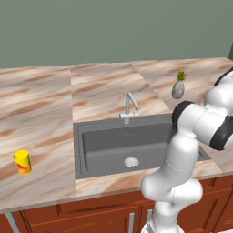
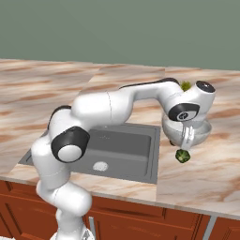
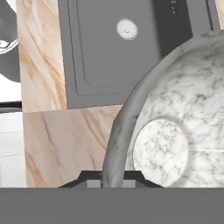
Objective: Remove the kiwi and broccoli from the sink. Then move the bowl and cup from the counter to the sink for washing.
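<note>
Now the bowl (image 2: 202, 131) in the end effector (image 2: 187, 138), above the counter (image 2: 206, 173).

1. The arm (image 2: 108, 105) is glossy white, built of thick rounded links with a smooth plastic sheen.
2. Its joints are capped by dark, near-black rings and round black discs with a grey centre.
3. The hand (image 2: 186, 140) is pale grey-white and narrow, below a rounded white wrist with a black cap on top.
4. A thin dark seam runs along the upper forearm link.
</note>
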Robot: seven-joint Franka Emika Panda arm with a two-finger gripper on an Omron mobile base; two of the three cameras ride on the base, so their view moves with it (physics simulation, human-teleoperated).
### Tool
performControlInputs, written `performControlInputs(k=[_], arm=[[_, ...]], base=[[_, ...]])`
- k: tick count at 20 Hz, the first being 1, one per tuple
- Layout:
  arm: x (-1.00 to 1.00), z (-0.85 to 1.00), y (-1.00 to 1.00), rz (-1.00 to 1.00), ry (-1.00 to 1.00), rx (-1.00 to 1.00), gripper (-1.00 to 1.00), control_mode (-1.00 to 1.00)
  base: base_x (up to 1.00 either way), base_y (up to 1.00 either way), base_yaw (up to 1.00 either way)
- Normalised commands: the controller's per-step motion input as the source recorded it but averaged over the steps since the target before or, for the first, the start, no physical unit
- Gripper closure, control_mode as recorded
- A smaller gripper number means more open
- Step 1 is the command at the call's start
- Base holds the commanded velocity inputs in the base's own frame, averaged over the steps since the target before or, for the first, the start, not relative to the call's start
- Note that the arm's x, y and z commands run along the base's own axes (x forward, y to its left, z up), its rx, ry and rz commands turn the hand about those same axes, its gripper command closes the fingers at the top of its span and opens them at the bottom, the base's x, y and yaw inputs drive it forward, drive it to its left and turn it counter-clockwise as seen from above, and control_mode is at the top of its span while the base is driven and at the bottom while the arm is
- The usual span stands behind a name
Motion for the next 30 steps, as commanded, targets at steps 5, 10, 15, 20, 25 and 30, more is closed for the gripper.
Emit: performControlInputs(k=[5,10,15,20,25,30], arm=[[-0.02,-0.06,0.31,0.13,0.0,0.0,1.0,-1.0],[-0.04,-0.09,0.3,0.12,0.0,0.0,1.0,-1.0],[-0.02,-0.1,0.3,0.12,0.0,0.0,1.0,-1.0],[0.04,-0.09,0.27,0.11,0.0,0.01,1.0,-1.0],[0.08,-0.13,0.2,0.09,0.0,0.05,1.0,-1.0],[0.05,-0.15,0.27,0.09,0.0,0.05,1.0,-1.0]], base=[[0.0,0.0,0.0],[0.0,0.0,0.0],[0.0,0.0,0.0],[0.0,0.0,0.0],[0.0,0.0,0.0],[0.0,0.0,0.0]])
